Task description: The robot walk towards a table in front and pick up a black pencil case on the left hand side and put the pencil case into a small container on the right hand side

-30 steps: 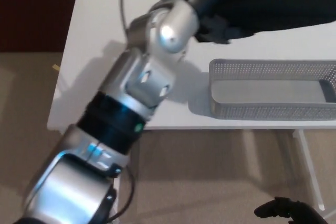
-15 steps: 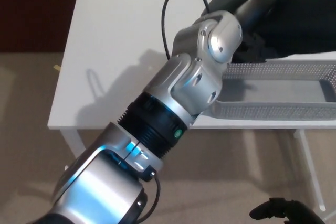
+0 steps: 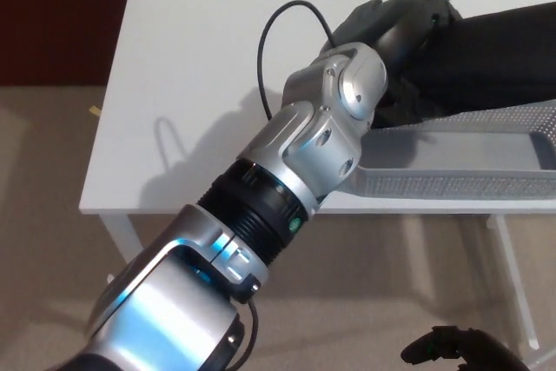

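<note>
Fig. Head view: left hand [image 3: 387, 28] w/ black pencil case [image 3: 499, 54] over the container [image 3: 452, 183].
Left arm [image 3: 295, 162] runs diag. from lower left across the white table [image 3: 191, 67]. Its fingers appear closed on the case's left end, though dark-on-dark blurs the grip. Case lies over the mesh container's rear rim, at the table's right side; contact w/ rim unclear. Right hand [image 3: 456, 354] sits low at the picture's bottom edge, off the table; open or closed cannot be told.
</note>
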{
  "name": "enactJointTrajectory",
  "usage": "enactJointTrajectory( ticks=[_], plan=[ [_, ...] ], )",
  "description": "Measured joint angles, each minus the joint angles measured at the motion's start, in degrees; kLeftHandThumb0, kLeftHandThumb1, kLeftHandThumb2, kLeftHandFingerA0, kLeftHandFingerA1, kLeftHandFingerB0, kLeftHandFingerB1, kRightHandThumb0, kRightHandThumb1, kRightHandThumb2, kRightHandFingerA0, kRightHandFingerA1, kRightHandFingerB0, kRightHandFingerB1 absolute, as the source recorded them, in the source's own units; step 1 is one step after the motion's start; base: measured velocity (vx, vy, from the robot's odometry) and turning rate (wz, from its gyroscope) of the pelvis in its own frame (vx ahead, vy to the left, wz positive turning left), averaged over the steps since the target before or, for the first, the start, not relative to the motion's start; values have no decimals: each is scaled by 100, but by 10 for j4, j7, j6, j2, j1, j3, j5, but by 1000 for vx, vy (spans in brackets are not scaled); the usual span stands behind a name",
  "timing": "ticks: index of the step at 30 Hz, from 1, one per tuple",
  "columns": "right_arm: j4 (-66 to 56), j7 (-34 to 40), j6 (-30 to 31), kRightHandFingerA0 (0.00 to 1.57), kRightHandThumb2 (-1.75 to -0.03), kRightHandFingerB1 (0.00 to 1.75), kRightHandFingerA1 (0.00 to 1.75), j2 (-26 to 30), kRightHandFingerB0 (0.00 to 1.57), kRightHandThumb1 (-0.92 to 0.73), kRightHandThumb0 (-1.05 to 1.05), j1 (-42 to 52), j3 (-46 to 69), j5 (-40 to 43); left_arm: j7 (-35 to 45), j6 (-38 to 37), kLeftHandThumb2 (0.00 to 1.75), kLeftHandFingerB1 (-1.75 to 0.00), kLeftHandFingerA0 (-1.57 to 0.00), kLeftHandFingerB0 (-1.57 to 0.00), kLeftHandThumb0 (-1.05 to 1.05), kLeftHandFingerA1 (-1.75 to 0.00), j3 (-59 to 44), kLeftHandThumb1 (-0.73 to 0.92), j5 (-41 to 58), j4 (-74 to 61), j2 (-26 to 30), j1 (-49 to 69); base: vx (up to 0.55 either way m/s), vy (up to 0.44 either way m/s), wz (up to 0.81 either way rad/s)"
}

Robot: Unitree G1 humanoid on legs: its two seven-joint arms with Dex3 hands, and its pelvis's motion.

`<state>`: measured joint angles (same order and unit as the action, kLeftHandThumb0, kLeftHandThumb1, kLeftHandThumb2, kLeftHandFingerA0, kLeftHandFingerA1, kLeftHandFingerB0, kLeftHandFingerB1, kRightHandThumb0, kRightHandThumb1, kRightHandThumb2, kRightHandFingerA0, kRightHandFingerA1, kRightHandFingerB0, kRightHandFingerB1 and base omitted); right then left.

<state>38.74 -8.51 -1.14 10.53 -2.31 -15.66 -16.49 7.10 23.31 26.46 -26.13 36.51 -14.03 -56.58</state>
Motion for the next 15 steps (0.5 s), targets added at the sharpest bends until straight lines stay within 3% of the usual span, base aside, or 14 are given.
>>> enactJointTrajectory(
  ticks=[2,3,5,9,12,15],
  plan=[
    [-1,-2,1,64,-76,72,64,0,50,-65,-47,-1,0,0,-4,0,65,-95,-70,-68,-24,-155,1,76,3,5,0,0,0,0,0],
    [-2,-2,1,65,-74,71,61,0,48,-65,-47,-1,0,0,-5,0,63,-104,-70,-66,-23,-154,1,77,3,5,0,0,0,0,0],
    [-5,-3,2,64,-74,70,60,0,46,-66,-47,-1,-1,0,-7,1,63,-104,-69,-66,-21,-155,1,77,6,10,0,0,0,0,0],
    [-12,-5,2,64,-77,73,64,0,49,-66,-49,-1,-6,-1,-10,1,65,-78,-71,-69,-25,-142,1,75,9,21,0,-1,0,0,0],
    [-19,-6,2,65,-75,71,64,0,48,-68,-48,-1,-9,-2,-14,1,66,-91,-68,-67,-21,-149,2,76,12,28,0,-1,0,0,0],
    [-29,-7,5,65,-75,71,64,0,48,-68,-48,-1,-13,-4,-17,1,66,-88,-69,-67,-21,-148,4,76,16,35,0,-1,0,0,0]
  ],
)
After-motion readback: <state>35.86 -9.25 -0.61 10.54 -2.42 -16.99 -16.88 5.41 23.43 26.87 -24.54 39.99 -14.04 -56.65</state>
